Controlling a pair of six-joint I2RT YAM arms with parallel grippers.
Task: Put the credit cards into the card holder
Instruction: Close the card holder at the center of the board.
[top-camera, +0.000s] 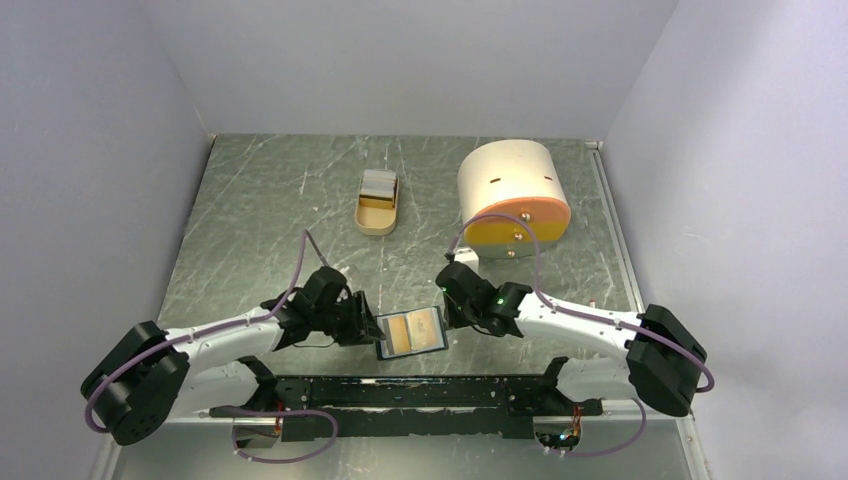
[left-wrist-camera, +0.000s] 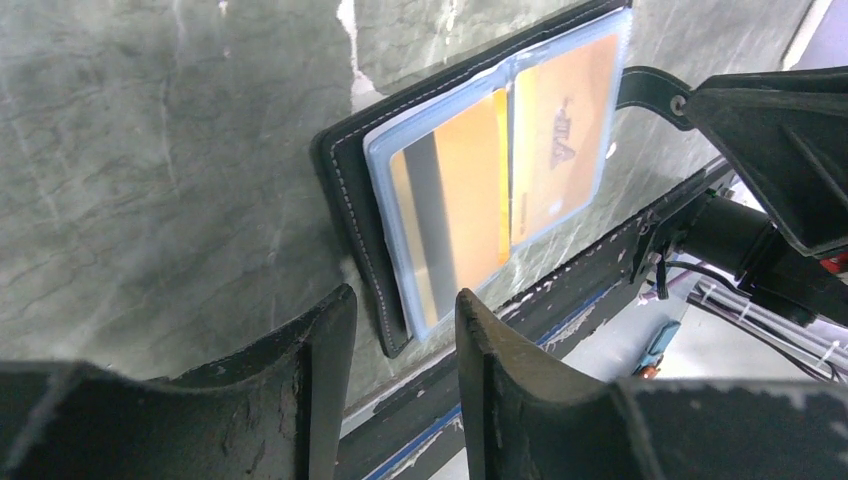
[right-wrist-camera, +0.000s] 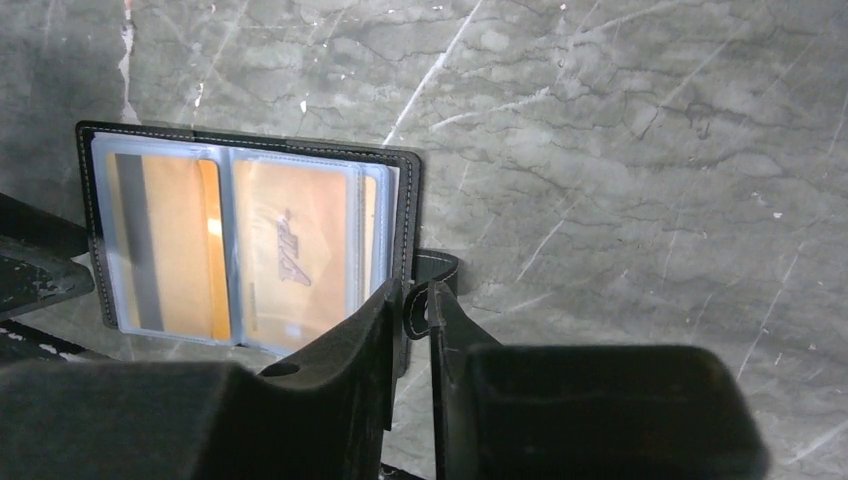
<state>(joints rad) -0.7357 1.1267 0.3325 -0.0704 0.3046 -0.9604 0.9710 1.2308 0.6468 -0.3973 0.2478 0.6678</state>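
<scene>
The top camera looks down from high above and behind the holder (top-camera: 411, 333), far enough to take in the whole table (top-camera: 250, 220). The left wrist camera sits close at the holder's left edge, facing across it. The right wrist camera hangs close over its tab edge, facing down. All three views share the holder.

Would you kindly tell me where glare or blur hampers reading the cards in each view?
Top view: wallet sharp but tiny, cards unreadable. Left wrist: sleeves shine mildly, print visible; near fingers dark and soft. Right wrist: whitish haze over the sleeves, fingers blurred.
</scene>
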